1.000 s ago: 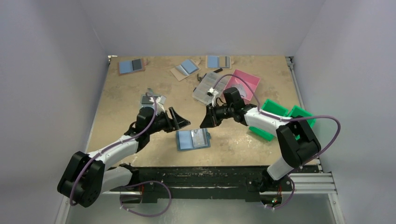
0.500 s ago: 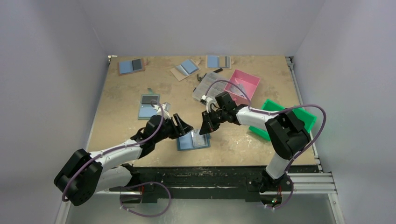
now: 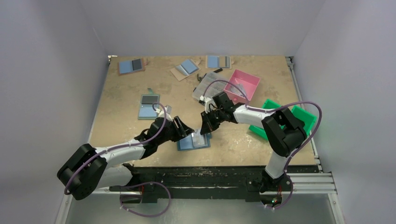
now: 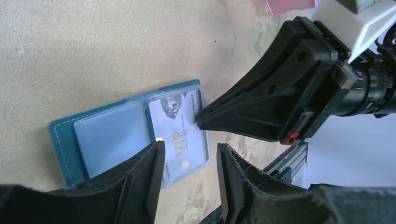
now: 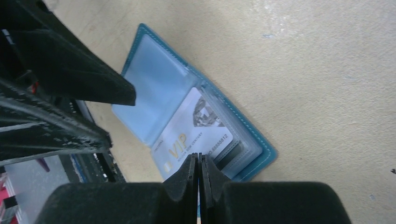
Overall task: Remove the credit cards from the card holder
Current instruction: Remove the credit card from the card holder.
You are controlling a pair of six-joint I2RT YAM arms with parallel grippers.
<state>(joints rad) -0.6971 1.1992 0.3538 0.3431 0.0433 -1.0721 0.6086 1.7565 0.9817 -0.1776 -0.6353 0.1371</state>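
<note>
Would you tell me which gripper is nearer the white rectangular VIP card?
Right gripper: shut tips at the VIP card edge. Left gripper: open, over the blue card holder's other half.

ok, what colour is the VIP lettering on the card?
Gold, on the white rectangular plastic card; left wrist view shows it best.

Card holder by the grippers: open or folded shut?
Open: the card holder lies spread flat, both inner halves facing up, a VIP card in one pocket.
</note>
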